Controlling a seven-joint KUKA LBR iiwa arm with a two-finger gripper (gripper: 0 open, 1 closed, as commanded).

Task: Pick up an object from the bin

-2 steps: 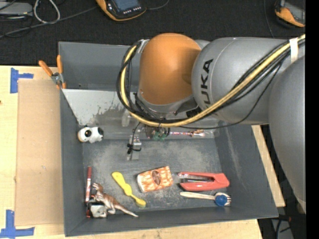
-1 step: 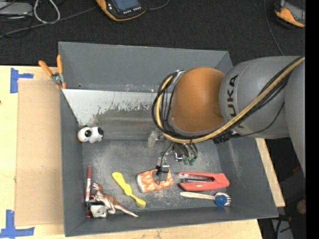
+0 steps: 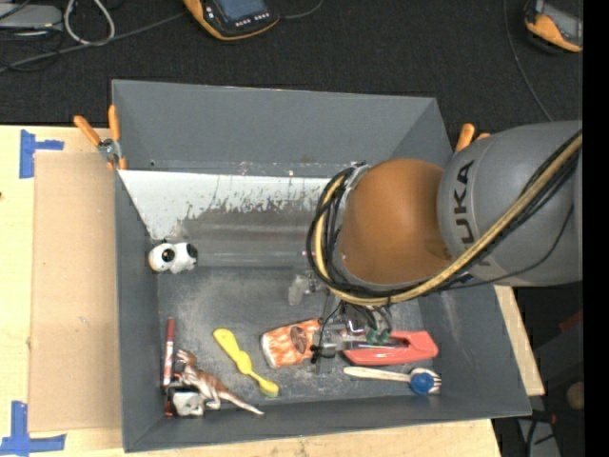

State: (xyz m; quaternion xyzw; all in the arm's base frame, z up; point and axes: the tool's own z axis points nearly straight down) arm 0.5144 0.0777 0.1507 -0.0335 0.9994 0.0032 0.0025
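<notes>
On the bin floor (image 3: 224, 298) an orange crumpled packet (image 3: 285, 345) lies just beside the pincer (image 3: 328, 343) (whether open or closed, I cannot tell).

The thing under the claw (image 3: 326, 343) is a small orange-and-white object (image 3: 288, 344), lumpy and crumpled-looking, with pale patches across an orange ground. It lies low on the floor of the bin (image 3: 238, 293), in the near part and about the middle from left to right. Its right end is hidden beneath the claw, so its full outline cannot be made out. Just to its right lies a red flat tool (image 3: 395, 348).
</notes>
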